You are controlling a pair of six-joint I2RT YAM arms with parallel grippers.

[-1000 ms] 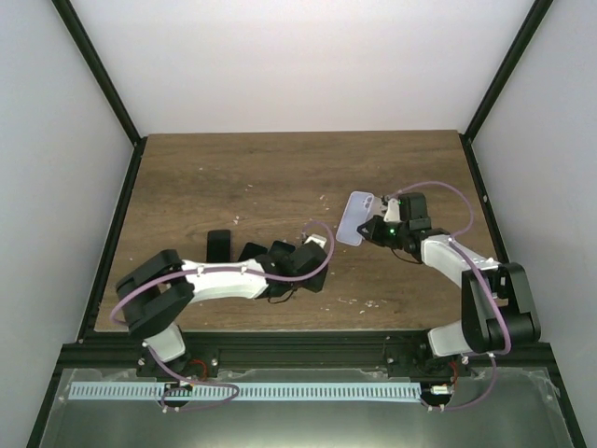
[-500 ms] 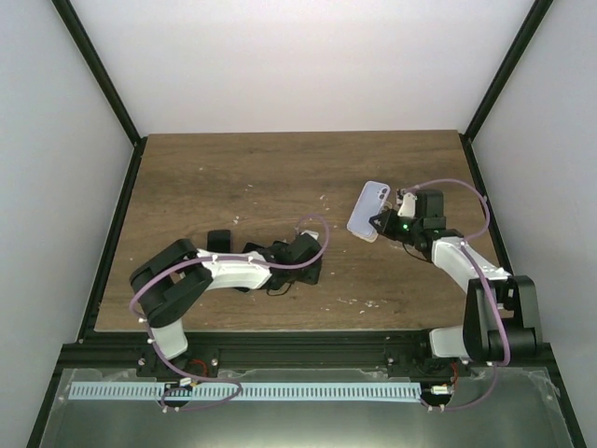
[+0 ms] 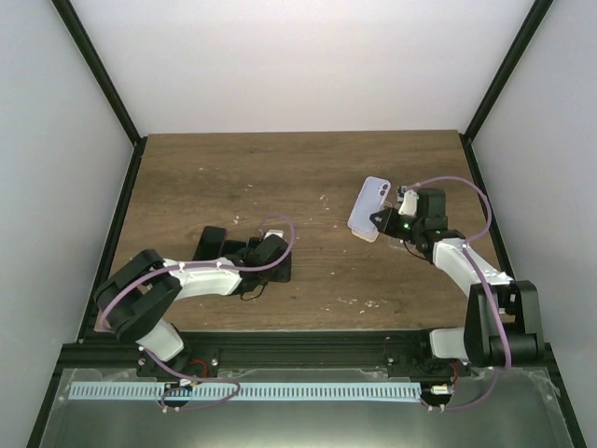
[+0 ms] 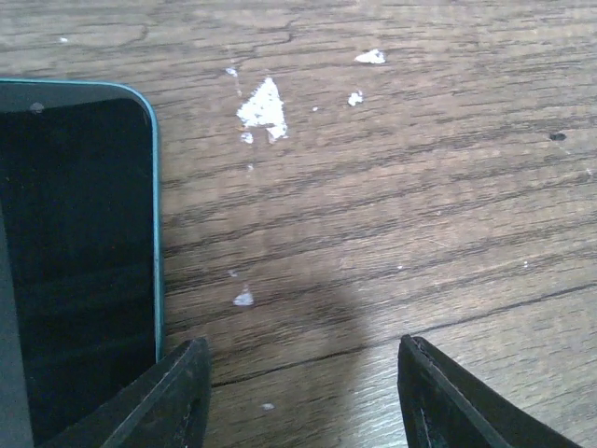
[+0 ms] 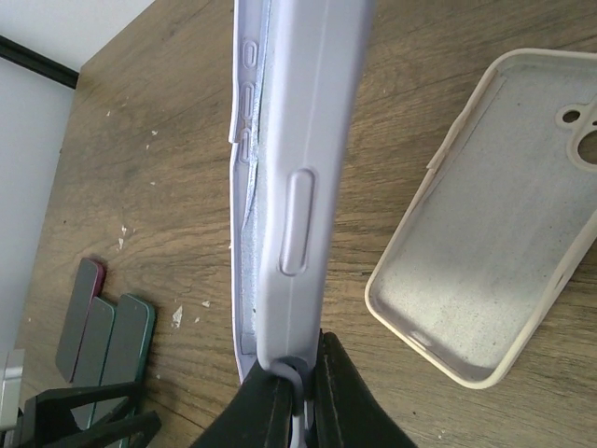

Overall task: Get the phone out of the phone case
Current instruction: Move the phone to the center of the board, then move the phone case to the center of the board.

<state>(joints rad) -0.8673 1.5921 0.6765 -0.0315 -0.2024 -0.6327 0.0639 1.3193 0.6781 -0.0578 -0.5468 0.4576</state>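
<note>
The right tool (image 5: 297, 378) is clamped on the bottom edge of a lavender phone case (image 5: 298, 140), its two fingers pressed close together with only the thin case wall between them. It holds the case up on edge above the wooden surface (image 5: 168, 187), side buttons facing the wrist camera. The pale inner lining shows along the case's left side, and no phone is visible inside it. From overhead, the right tool (image 3: 381, 220) carries the lavender phone case (image 3: 368, 210) over the right half of the surface (image 3: 280, 173). A beige case (image 5: 494, 215) lies open side up on the wood just beside it, also hollow. The left tool (image 4: 303, 392) is spread wide, low over the surface and gripping nothing. Its left finger sits just beside the long edge of a teal-edged phone (image 4: 75, 252) lying screen up. Whether they touch cannot be told. This phone lies in a row with two other phones (image 5: 84, 322).
</note>
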